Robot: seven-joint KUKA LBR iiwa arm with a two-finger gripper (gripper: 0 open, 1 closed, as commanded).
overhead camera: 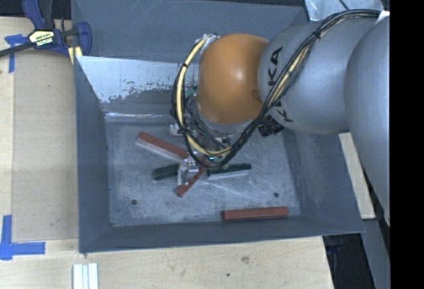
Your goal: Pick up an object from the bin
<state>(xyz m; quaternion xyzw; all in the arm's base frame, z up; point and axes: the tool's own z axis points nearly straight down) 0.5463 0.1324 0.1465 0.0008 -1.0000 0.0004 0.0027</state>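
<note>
My gripper point(191, 164) is low in the middle of the bin, mostly hidden under the arm's orange dome. It sits over a small crossed pile of sticks. A short reddish-brown stick point(187, 183) pokes out just below it, tilted. A dark green stick point(165, 172) lies to its left and another dark green stick point(233, 169) to its right. A longer reddish-brown stick point(159, 144) lies slanted at the upper left of the pile.
A separate reddish-brown bar point(255, 213) lies flat near the bin's front wall, right of centre. The arm and its cables cover the bin's right and back parts.
</note>
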